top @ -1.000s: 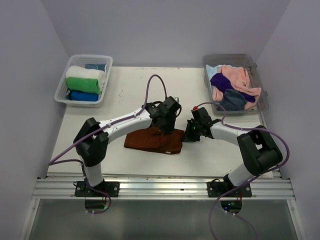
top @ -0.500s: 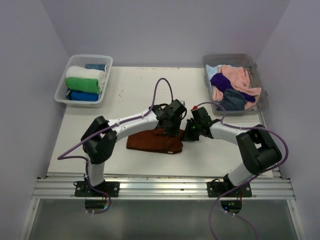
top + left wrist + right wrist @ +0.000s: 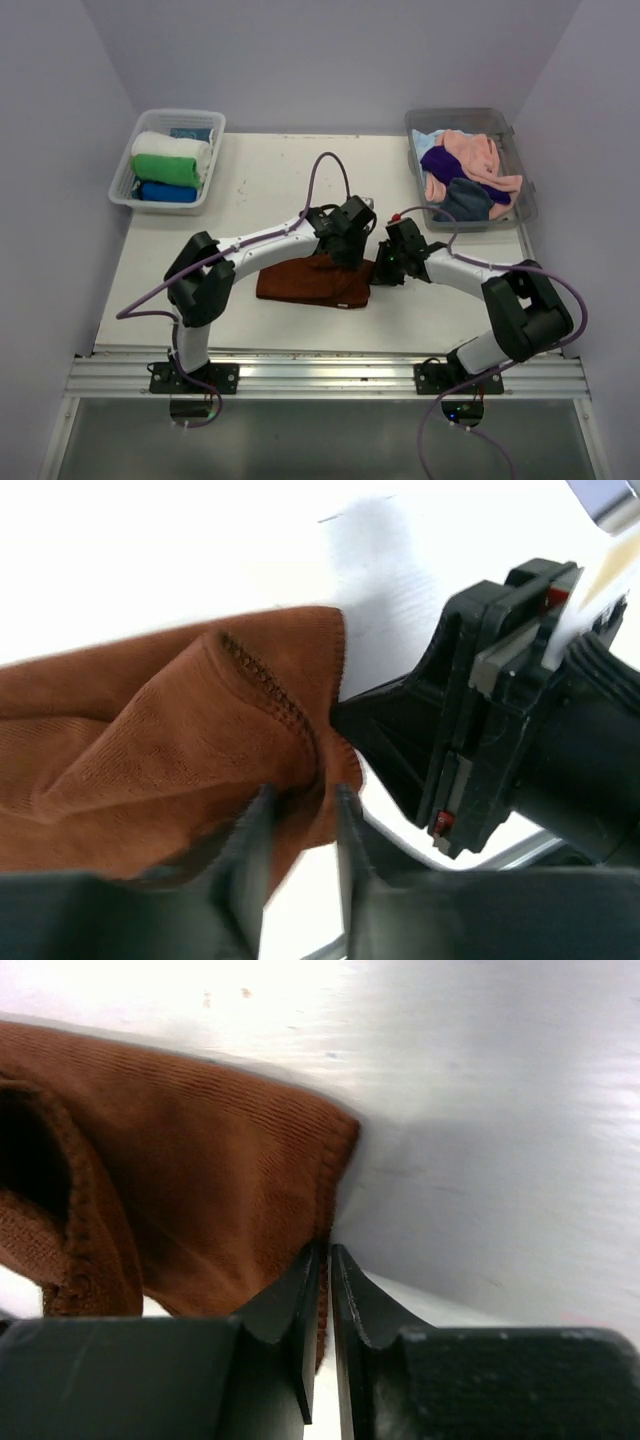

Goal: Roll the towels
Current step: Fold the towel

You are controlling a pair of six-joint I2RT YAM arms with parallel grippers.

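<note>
At ten o'clock on the tabletop (image 3: pixel 270 180) stands a clear plastic bin (image 3: pixel 124 186) holding three rolled towels packed side by side: a white towel (image 3: pixel 170 147) at the far side, a green towel (image 3: pixel 172 167) in the middle and a blue towel (image 3: pixel 168 192) nearest. At two o'clock a second clear bin (image 3: pixel 526 214) holds loose, unrolled cloths in a heap: a pale blue towel (image 3: pixel 425 138) in its far left corner, a pink towel (image 3: pixel 472 150) draped over the top, a purple towel (image 3: pixel 445 161) beneath it and a dark grey-blue towel (image 3: pixel 465 200) at the near end.

The left arm (image 3: pixel 255 245) rises from its base at seven o'clock, bends at the elbow and stretches low toward three o'clock, its wrist tipped down over the middle of the tabletop. The right arm (image 3: pixel 470 270) comes up from five o'clock, folds at its elbow and reaches toward nine o'clock, so the two wrists meet nearly head to head.

Between them, just toward six o'clock of centre, lies the rust-brown towel (image 3: pixel 310 283), folded into a flat band. The left pincer (image 3: pixel 300 792) has its jaws a narrow gap apart with nothing between the tips, above the towel's right end. The right pincer (image 3: pixel 322 1252) is all but closed, a thin slit between its jaws gripping the hem at the towel's three o'clock corner
</note>
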